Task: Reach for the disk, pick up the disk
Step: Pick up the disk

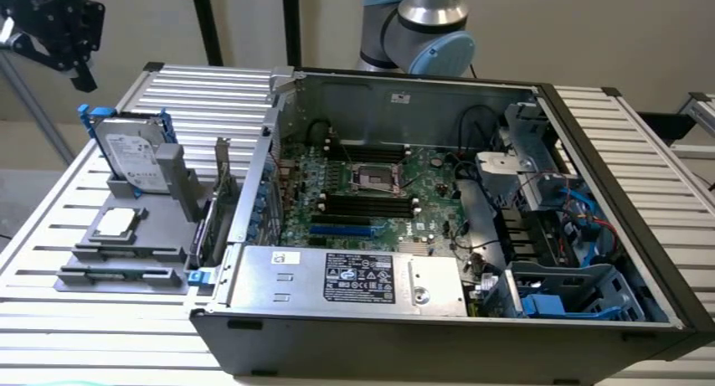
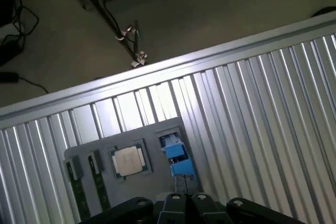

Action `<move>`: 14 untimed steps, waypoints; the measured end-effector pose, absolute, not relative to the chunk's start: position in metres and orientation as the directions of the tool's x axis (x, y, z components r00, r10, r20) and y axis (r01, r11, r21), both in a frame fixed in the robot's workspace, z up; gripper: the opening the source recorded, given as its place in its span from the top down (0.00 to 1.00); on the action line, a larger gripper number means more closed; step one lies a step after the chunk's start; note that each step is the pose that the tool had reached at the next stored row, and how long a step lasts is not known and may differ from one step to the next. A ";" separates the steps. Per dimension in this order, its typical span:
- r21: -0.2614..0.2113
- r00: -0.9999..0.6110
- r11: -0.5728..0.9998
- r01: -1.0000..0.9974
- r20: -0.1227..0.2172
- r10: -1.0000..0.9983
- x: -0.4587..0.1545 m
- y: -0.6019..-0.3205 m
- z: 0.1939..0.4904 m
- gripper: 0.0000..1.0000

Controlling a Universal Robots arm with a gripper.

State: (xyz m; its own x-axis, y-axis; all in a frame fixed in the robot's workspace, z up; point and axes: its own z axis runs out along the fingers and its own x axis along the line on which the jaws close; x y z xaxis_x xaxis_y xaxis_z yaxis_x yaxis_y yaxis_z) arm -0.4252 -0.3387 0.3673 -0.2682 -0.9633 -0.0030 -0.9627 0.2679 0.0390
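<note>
The disk [image 1: 126, 154] stands on edge in a grey holder [image 1: 106, 256] on the slatted table, at the exterior view's left. It is silver-grey with a white label and bright blue rails. My black gripper [image 1: 80, 72] hangs high above and behind it, well apart from it. The wrist view looks down on the holder, where the disk [image 2: 176, 156] shows edge-on as a blue strip. The gripper [image 2: 186, 199] appears shut, its fingertips together with nothing between them.
A small square processor chip [image 1: 117, 223] lies in the holder beside the disk. An open computer case [image 1: 447, 210] with a blue drive cage [image 1: 570, 294] takes up the table's middle and right. Beyond the table edge [image 2: 157, 69], cables and stand legs [image 2: 113, 22] sit on the floor.
</note>
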 end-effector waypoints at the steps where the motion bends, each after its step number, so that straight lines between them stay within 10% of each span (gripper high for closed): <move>1: 0.039 -0.251 0.251 -0.967 -0.003 -0.968 -0.425 -0.339 0.367 0.89; 14: 0.028 -0.018 0.017 -0.999 -0.005 -1.000 -0.425 -0.339 0.366 0.89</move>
